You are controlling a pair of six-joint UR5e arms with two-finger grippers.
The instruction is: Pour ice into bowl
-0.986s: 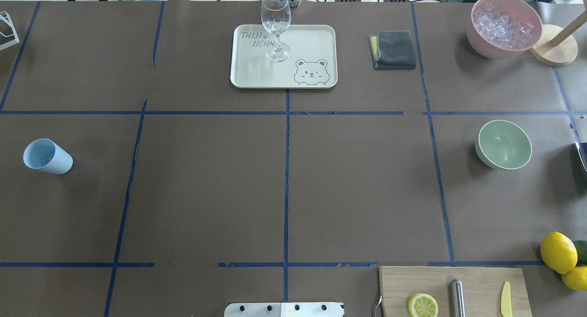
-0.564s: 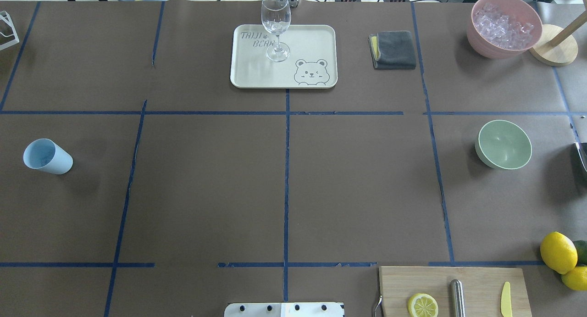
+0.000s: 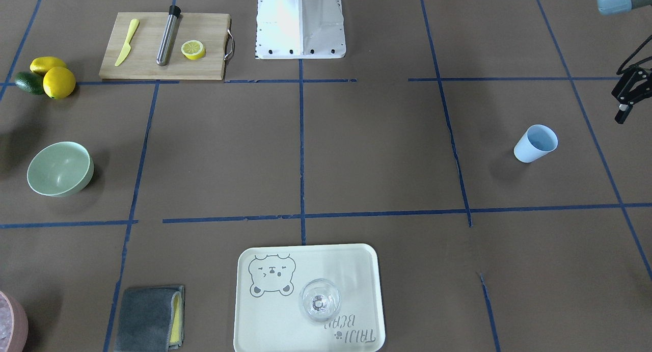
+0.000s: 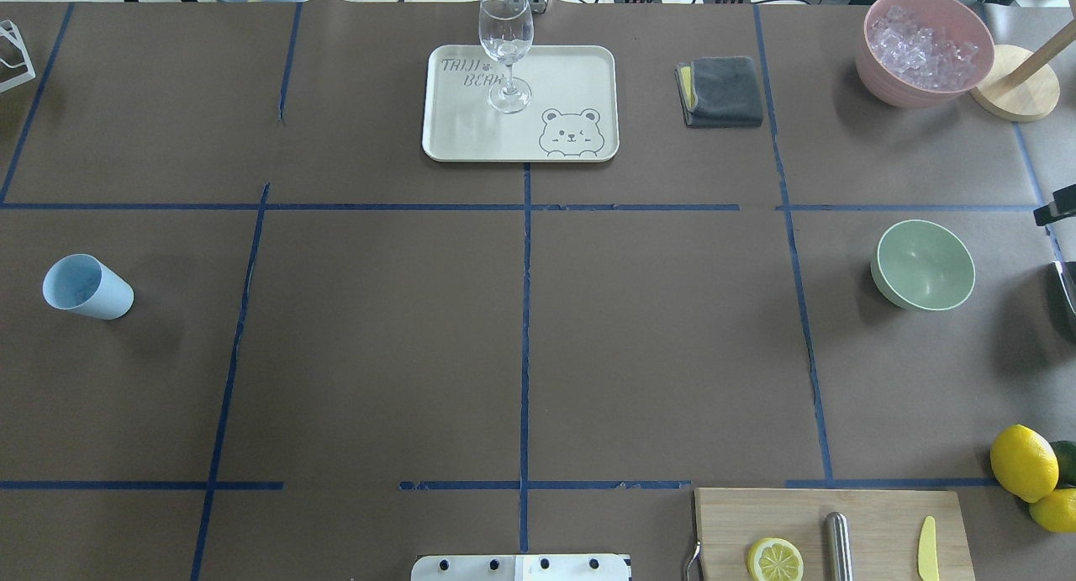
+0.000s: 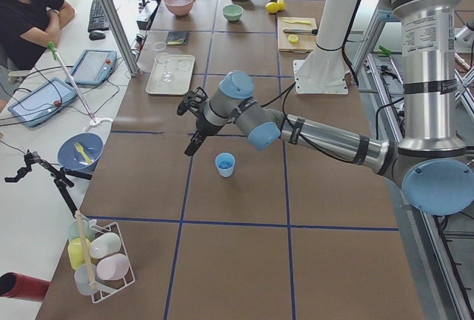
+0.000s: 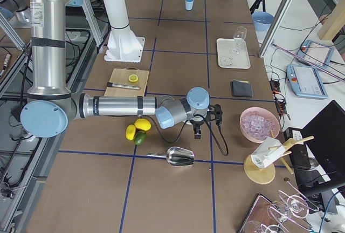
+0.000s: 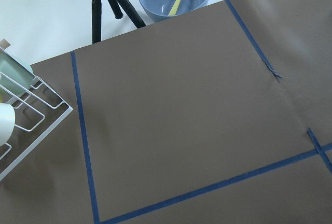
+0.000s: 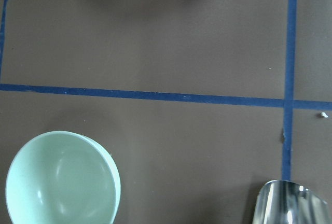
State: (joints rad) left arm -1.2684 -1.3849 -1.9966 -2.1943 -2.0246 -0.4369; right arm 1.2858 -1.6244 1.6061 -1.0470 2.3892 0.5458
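The right fingers (image 4: 1057,213) have just edged into the overhead view near the bowl (image 4: 925,264); the ice (image 4: 920,47) sits unmoved. Those fingers are open; likewise the left fingers (image 3: 620,115).

ice (image 4: 920,47): clear cubes heaped in pink container (image 4: 878,76), far right corner. bowl (image 4: 925,266): mint green, upright, empty, well apart from it.

- A dark part of the right gripper (image 4: 1056,213) has come into the overhead view at its right edge. A second ago that spot showed only bare bench (image 4: 538,345) and blue tape (image 4: 967,208).
- It sits right of the bowl (image 4: 923,264) and slightly farther away, apart from it, and nearer than the pink container (image 4: 874,76).
- Little of it shows, but its jaws stand open.
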